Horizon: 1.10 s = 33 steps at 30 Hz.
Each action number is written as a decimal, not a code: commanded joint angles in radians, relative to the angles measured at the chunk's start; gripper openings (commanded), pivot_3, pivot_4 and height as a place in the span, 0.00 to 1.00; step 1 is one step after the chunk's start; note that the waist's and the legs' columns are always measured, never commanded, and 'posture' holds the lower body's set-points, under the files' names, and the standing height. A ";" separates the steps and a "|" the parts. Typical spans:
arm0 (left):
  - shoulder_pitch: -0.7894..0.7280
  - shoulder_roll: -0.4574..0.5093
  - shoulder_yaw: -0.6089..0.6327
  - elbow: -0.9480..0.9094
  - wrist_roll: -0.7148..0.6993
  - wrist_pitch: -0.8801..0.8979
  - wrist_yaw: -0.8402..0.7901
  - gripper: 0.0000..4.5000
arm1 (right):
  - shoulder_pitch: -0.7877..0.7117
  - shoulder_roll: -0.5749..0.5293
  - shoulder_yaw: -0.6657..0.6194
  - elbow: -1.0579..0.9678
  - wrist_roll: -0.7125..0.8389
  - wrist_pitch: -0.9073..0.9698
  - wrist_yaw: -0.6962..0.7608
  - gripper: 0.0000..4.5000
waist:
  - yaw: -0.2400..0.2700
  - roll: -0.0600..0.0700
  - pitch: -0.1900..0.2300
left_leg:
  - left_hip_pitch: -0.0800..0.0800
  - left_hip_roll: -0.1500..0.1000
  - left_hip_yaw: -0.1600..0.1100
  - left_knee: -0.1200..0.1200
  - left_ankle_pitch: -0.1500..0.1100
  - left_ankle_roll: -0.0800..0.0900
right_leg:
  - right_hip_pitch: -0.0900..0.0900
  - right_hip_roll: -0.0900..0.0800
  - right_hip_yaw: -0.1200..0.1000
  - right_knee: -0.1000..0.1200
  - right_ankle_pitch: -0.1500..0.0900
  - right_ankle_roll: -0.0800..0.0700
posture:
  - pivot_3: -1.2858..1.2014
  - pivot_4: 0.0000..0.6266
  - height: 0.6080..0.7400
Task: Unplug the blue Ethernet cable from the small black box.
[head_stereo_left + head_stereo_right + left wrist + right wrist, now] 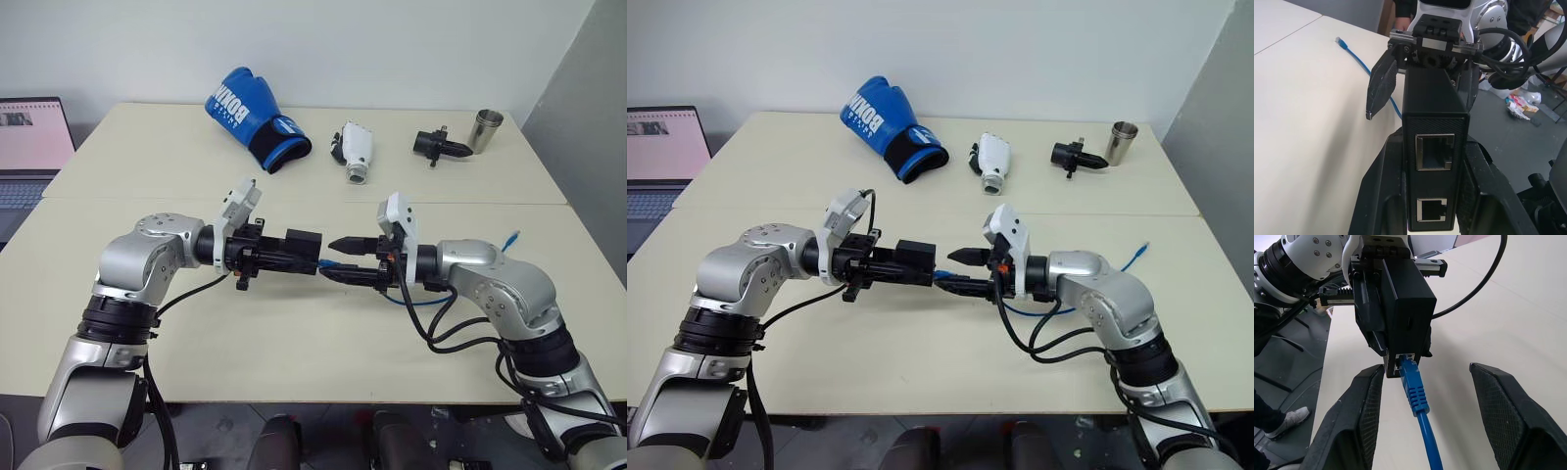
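My left gripper (286,253) is shut on the small black box (304,244) and holds it level above the table. In the left wrist view the box (1435,103) shows two empty ports on its near edge. The blue Ethernet cable (1415,391) is plugged into the box's (1410,308) far edge. My right gripper (1426,368) is open and faces the box, its fingers (1361,401) on either side of the plug without touching it. From there the cable droops under my right arm, and its free end (510,240) lies on the table.
At the back of the table lie a blue boxing glove (253,117), a white gadget (355,152), a black cylindrical gadget (436,145) and a metal cup (484,130). An open laptop (29,147) stands at the left.
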 commanded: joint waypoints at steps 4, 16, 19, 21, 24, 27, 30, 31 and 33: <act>-0.014 0.001 0.015 -0.016 0.002 -0.017 -0.009 0.18 | -0.033 0.004 -0.013 0.004 0.005 0.006 0.029 0.65 | 0.000 0.000 0.000 | 0.000 0.000 0.000 0.000 0.000 0.000 | 0.000 0.000 0.000 0.000 0.000 0.000 | 0.52 0.24 1.00; -0.010 -0.006 0.016 -0.019 0.004 -0.014 -0.002 0.18 | -0.047 0.010 -0.006 0.019 -0.003 0.011 0.042 0.37 | 0.000 0.000 0.000 | 0.000 0.000 0.000 0.000 0.000 0.000 | 0.000 0.000 0.000 0.000 0.000 0.000 | 0.52 0.24 1.00; -0.010 -0.010 0.017 -0.018 0.003 -0.014 0.002 0.18 | -0.050 0.006 0.006 0.020 -0.017 0.006 0.052 0.18 | 0.000 0.000 0.000 | 0.000 0.000 0.000 0.000 0.000 0.000 | 0.000 0.000 0.000 0.000 0.000 0.000 | 0.52 0.24 1.00; -0.013 -0.013 0.019 -0.016 0.003 -0.014 0.005 0.18 | -0.051 0.002 0.014 0.019 -0.025 0.002 0.060 0.08 | 0.000 0.000 0.000 | 0.000 0.000 0.000 0.000 0.000 0.000 | 0.000 0.000 0.000 0.000 0.000 0.000 | 0.52 0.24 1.00; -0.014 -0.016 0.020 -0.015 0.005 -0.013 0.005 0.18 | -0.053 -0.002 0.021 0.018 -0.032 0.002 0.071 0.01 | 0.000 0.000 0.000 | 0.000 0.000 0.000 0.000 0.000 0.000 | 0.000 0.000 0.000 0.000 0.000 0.000 | 0.52 0.24 1.00; -0.015 -0.019 0.021 -0.014 0.005 -0.013 0.005 0.18 | -0.054 -0.003 0.022 0.017 -0.035 0.005 0.080 0.01 | 0.000 0.000 0.000 | 0.000 0.000 0.000 0.000 0.000 0.000 | 0.000 0.000 0.000 0.000 0.000 0.000 | 0.52 0.24 1.00; -0.016 -0.022 0.020 -0.016 0.004 -0.012 0.003 0.18 | -0.055 -0.004 0.020 0.017 -0.036 0.012 0.087 0.01 | 0.000 0.000 0.000 | 0.000 0.000 0.000 0.000 0.000 0.000 | 0.000 0.000 0.000 0.000 0.000 0.000 | 0.52 0.24 1.00; -0.015 -0.021 0.019 -0.016 0.005 -0.013 -0.001 0.18 | -0.055 -0.007 0.019 0.019 -0.036 0.014 0.092 0.01 | 0.000 0.000 0.000 | 0.000 0.000 0.000 0.000 0.000 0.000 | 0.000 0.000 0.000 0.000 0.000 0.000 | 0.52 0.24 1.00; -0.012 -0.007 0.019 -0.016 0.011 -0.022 -0.014 0.18 | -0.050 -0.022 0.017 0.027 -0.039 0.016 0.111 0.01 | 0.000 0.000 0.000 | 0.000 0.000 0.000 0.000 0.000 0.000 | 0.000 0.000 0.000 0.000 0.000 0.000 | 0.52 0.24 1.00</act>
